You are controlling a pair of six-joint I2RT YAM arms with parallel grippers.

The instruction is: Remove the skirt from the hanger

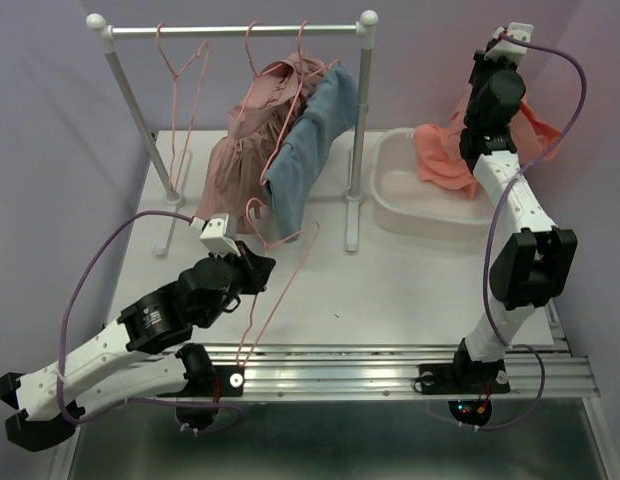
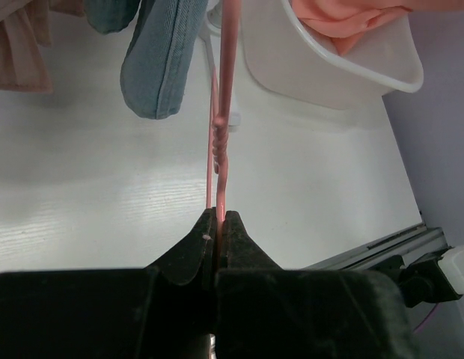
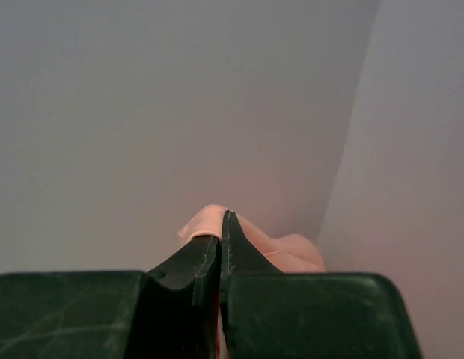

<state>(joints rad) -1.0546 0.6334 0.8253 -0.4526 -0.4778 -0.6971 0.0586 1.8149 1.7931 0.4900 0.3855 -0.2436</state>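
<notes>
Rack back left on table, tub right of it, hanger before the rack.

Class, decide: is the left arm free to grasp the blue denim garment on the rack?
Probably not: the left gripper is shut on the pink wire hanger, though the denim garment hangs nearby.

White arms, black joints; looping purple cables; black wedge-shaped pincer fingers.
</notes>
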